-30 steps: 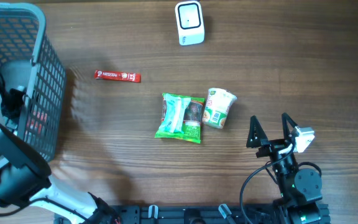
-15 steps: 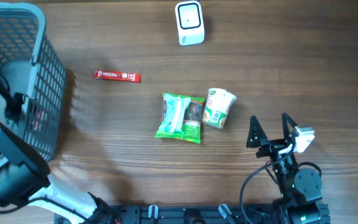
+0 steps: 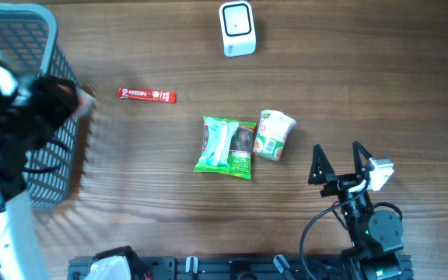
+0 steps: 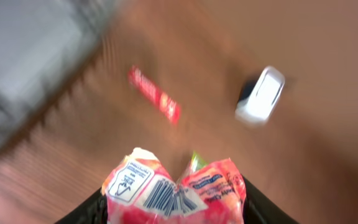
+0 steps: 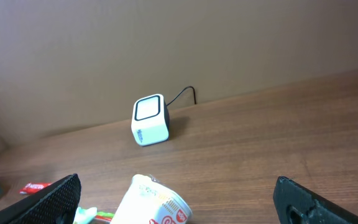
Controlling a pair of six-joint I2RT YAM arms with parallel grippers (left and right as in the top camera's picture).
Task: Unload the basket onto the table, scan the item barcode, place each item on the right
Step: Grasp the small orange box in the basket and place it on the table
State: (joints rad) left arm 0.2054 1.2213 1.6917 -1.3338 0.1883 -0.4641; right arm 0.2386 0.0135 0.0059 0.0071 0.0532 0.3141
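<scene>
My left gripper [image 4: 176,206] is shut on a red and pink packet [image 4: 174,190]. The packet is creased in the middle, and its white barcode label [image 4: 166,198] faces the left wrist camera. From overhead the left gripper [image 3: 57,97] is a blur above the right rim of the grey basket [image 3: 22,78], with a bit of red at its tip. The white scanner [image 3: 237,29] stands at the table's far edge, well to the right of that gripper, and it shows in both wrist views [image 4: 261,96] [image 5: 150,120]. My right gripper [image 3: 338,159] is open at the front right, holding nothing.
A red stick sachet [image 3: 146,95] lies between the basket and the middle of the table. A green packet [image 3: 227,146] and a tipped noodle cup [image 3: 274,134] lie side by side at the centre, the cup [image 5: 160,202] just ahead of the right gripper's fingers.
My left gripper closed inside the basket, then rose and swung right over its rim with the red packet. The right arm and the table items have not moved.
</scene>
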